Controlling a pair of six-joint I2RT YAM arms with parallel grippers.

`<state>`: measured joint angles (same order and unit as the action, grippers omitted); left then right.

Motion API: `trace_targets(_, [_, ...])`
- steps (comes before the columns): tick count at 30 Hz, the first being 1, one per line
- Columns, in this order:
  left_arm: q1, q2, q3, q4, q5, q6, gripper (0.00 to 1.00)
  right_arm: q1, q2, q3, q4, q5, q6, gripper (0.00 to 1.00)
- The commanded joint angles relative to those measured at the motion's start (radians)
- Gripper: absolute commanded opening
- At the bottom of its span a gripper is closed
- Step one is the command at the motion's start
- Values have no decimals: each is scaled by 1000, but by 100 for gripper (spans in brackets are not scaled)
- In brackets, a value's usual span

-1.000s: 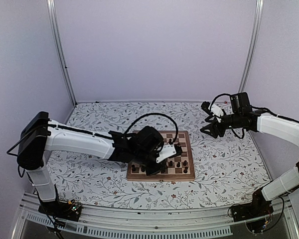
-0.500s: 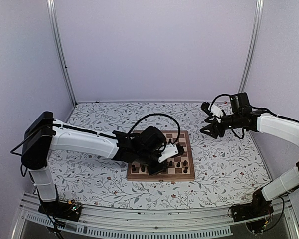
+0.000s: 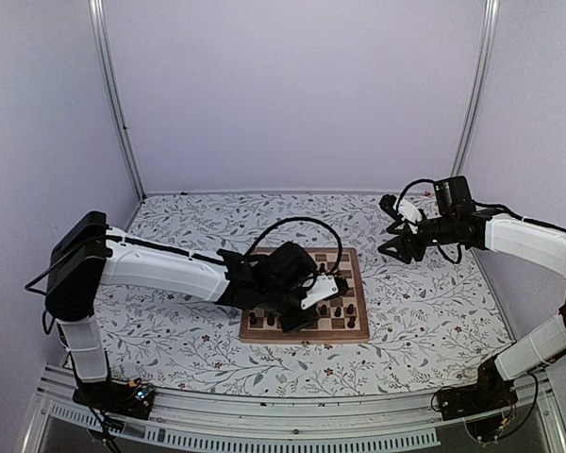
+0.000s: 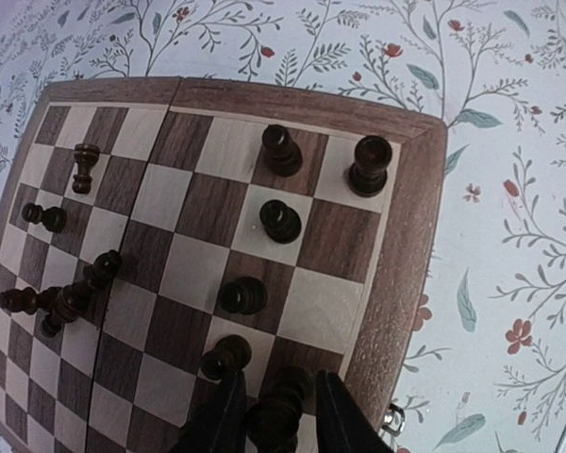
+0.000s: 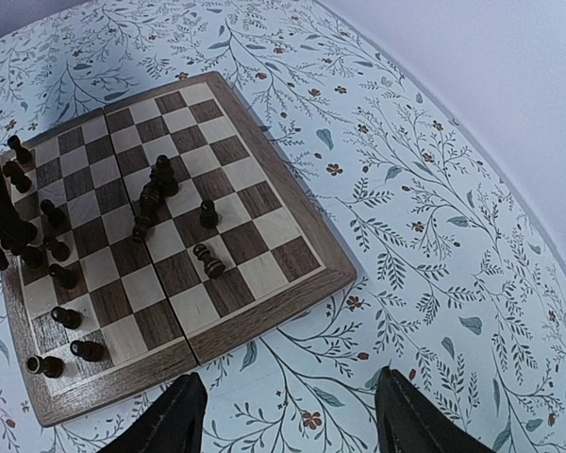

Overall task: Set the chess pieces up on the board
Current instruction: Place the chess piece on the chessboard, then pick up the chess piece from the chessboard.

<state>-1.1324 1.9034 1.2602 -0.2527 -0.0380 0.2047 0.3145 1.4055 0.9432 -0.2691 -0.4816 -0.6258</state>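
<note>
The wooden board [image 3: 360,285] lies in the middle of the table. My left gripper [image 3: 313,304] hovers low over the middle of its near edge. In the left wrist view a dark chess piece [image 4: 281,408] stands on a square midway along the border [image 4: 406,236], and my left gripper [image 4: 281,415] straddles it with the jaws narrowly apart, so open. Several pieces stand in a row beyond it [image 4: 242,295], and others lie in a heap [image 4: 66,300]. My right gripper [image 3: 396,247] hangs open above the table right of the board, holding nothing.
In the right wrist view the board [image 5: 292,226] shows a heap of fallen pieces [image 5: 156,193] mid-board and one lying piece [image 5: 208,259]. Floral tablecloth [image 5: 434,283] surrounds the board. Walls and metal posts close the back and sides.
My left gripper has shifted slightly right and lower over the board's near middle squares, and its jaws have eased apart around the piece. The right arm has stayed still.
</note>
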Motion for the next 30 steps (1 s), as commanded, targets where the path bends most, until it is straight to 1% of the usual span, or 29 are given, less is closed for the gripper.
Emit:
trace_targets(1, [-12,18,27,-14,-7,-12,29,-1,7,-2,-7,-14,-6,65])
trace_targets(6, [-13,-3,31,-18,-11,-17,34,-2,9,1,-11,-21,-5,65])
trace_targets(10, [-16,-79,43,-18,-13,-22,38,0,10,27,-31,-23,-3,65])
trace_targets(14, [-25,-177,79,-8,-32,-33,41,0,32,100,-96,-58,-16,65])
trace_targets(18, [-22,-263,91,65,-96,-40,46,9,107,207,-200,-92,-24,64])
trace_targets(22, [12,-325,29,174,-142,-62,48,52,192,285,-274,-85,-72,58])
trace_targets(24, [40,-338,-13,225,-141,-96,49,86,238,312,-293,-62,-97,56])
trace_targets(27, [90,-355,-61,277,-91,-166,49,142,315,348,-327,-18,-117,52])
trace_targets(30, [128,-399,-113,313,-35,-226,49,193,379,374,-331,52,-116,52])
